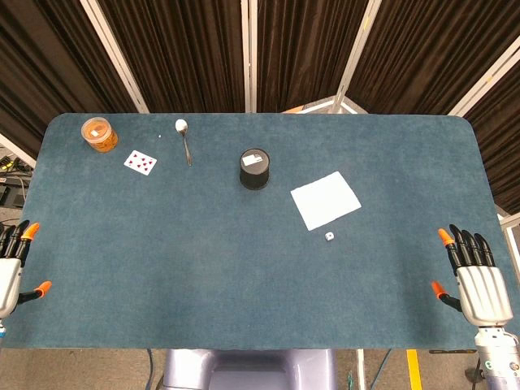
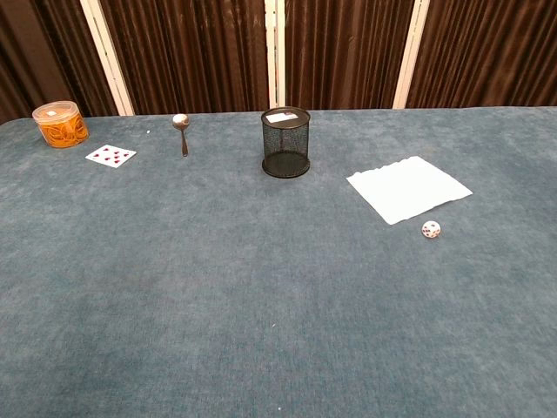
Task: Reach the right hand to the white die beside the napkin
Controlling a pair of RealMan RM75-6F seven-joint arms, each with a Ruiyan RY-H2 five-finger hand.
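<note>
Blue table [image 1: 244, 276]; white die [image 1: 329, 236] beside napkin [image 1: 325, 200]; right hand [image 1: 475, 280] fingers spread, empty.

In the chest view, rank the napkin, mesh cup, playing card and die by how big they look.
1. napkin
2. mesh cup
3. playing card
4. die
The cup and card sit farther from the camera than the napkin and die, so true sizes may differ.
</note>
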